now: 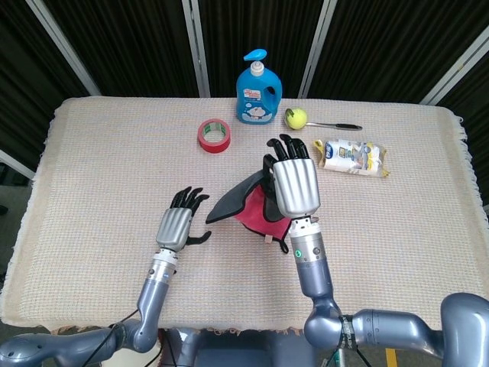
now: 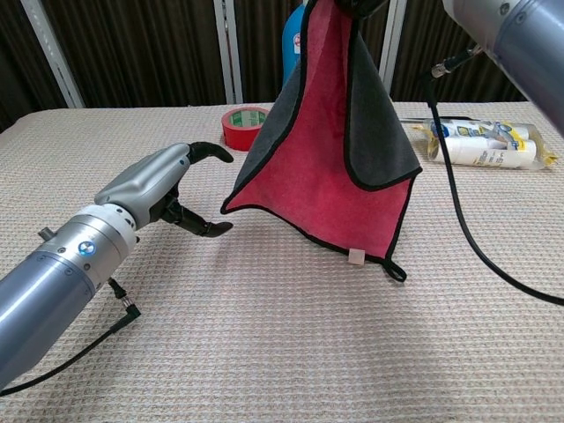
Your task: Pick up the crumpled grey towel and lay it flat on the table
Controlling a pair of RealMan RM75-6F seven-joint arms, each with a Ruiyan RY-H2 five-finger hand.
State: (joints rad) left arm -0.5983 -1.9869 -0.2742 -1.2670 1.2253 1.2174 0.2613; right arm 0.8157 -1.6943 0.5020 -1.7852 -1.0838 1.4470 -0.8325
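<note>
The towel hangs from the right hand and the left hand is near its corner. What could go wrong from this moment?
1. The right hand holds the towel by its top only; if the grip slips, the towel may fall back in a heap.
2. The left hand is open beside the lower left corner, not yet touching it; it may miss the thin edge and push it away.
3. A wide swing could knock the tape roll or blue bottle behind the towel.

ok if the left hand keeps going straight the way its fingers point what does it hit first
Most likely the hanging towel: the left hand is open, fingers aimed at the towel's lower left corner, a small gap away. Depth is uncertain; in the head view the red tape roll lies well beyond.
</note>
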